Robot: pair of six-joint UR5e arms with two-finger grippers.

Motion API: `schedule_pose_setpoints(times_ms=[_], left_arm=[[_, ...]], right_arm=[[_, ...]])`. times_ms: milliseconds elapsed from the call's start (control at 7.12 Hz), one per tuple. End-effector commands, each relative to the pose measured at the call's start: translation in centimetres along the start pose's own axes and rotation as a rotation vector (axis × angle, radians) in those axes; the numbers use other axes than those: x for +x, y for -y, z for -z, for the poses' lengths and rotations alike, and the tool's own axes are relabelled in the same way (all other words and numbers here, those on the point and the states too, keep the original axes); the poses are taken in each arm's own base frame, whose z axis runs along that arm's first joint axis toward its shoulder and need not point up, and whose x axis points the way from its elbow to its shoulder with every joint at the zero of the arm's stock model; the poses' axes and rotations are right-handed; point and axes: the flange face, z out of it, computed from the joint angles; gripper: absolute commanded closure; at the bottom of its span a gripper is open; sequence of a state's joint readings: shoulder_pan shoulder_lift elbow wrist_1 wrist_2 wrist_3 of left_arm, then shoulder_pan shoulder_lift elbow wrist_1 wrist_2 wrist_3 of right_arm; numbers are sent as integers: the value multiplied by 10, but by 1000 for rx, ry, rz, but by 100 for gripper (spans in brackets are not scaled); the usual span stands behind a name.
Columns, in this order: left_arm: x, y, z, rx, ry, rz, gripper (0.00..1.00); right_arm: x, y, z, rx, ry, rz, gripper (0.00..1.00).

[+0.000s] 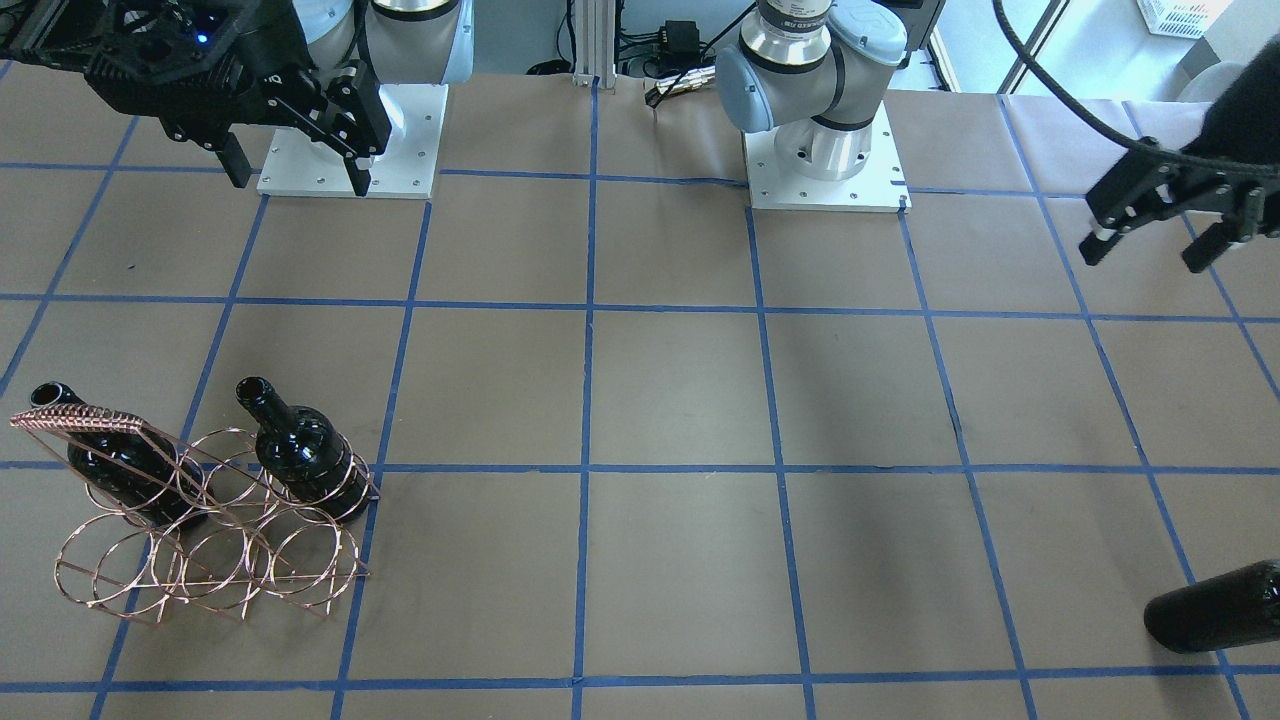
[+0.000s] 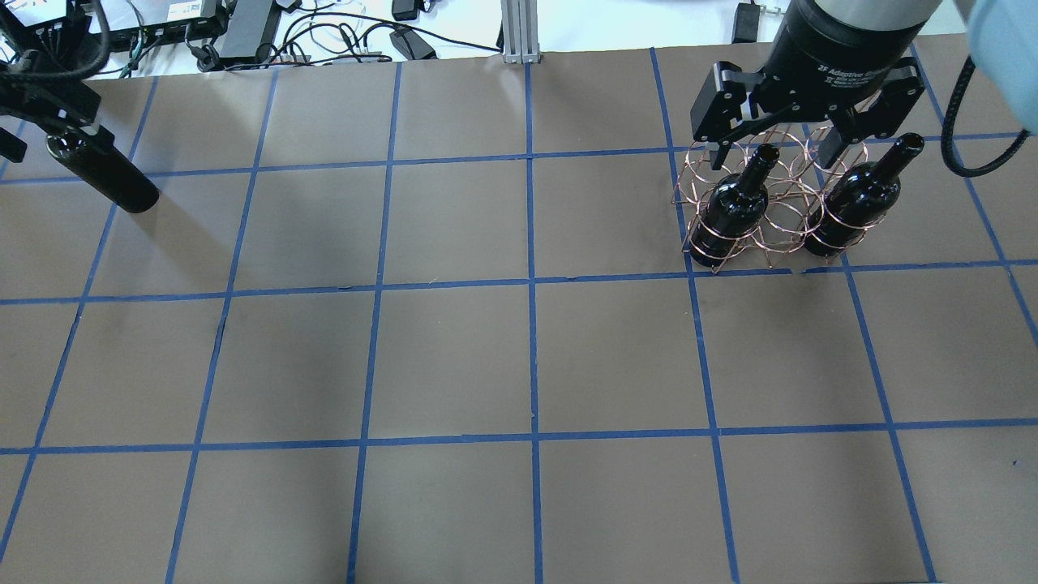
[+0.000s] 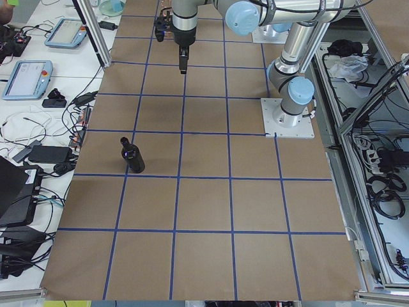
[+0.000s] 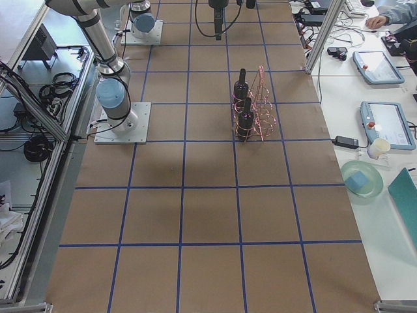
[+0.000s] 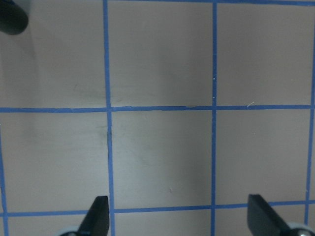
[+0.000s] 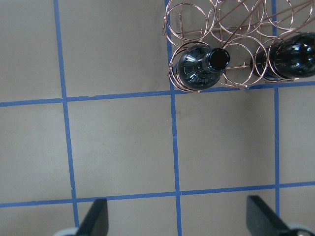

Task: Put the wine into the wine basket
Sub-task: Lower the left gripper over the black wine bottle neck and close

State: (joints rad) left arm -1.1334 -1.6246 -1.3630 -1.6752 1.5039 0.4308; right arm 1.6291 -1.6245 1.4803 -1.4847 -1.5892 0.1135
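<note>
The copper wire wine basket (image 1: 250, 575) stands on the table's right half and also shows in the overhead view (image 2: 778, 219). Two black wine bottles (image 1: 300, 455) (image 1: 115, 465) stand upright in its outer rings of one row. A third wine bottle (image 2: 101, 174) stands alone at the far left, at the far right in the front view (image 1: 1215, 605). My right gripper (image 1: 297, 175) hangs open and empty high above the basket; its wrist view shows both bottles (image 6: 202, 64) (image 6: 293, 56). My left gripper (image 1: 1148, 255) is open and empty, high up beside the lone bottle (image 5: 11, 17).
The table is brown paper with a blue tape grid. The arm bases (image 1: 825, 150) stand on white plates at the robot's edge. Cables and boxes (image 2: 243, 32) lie beyond the far edge. A bench with tablets (image 4: 384, 124) runs along the table's far edge.
</note>
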Motion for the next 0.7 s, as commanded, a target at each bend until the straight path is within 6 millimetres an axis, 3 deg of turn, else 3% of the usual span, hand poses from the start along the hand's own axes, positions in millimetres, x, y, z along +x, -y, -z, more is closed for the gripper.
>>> schedule_pose_setpoints(times_ms=[0,141,422,562], left_arm=[[-72,38,-14,-33,32,-36,0],[-108,52,-24,-39,28,-18,0],[-148,91,-51,-18,44,-84,0],[-174,106,-77,2,62,-144,0]], right_arm=[[0,0,0,0,0,0,0],[0,0,0,-1,0,0,0],[1,-1,1,1,-5,2,0],[1,-1,1,1,-5,2,0]])
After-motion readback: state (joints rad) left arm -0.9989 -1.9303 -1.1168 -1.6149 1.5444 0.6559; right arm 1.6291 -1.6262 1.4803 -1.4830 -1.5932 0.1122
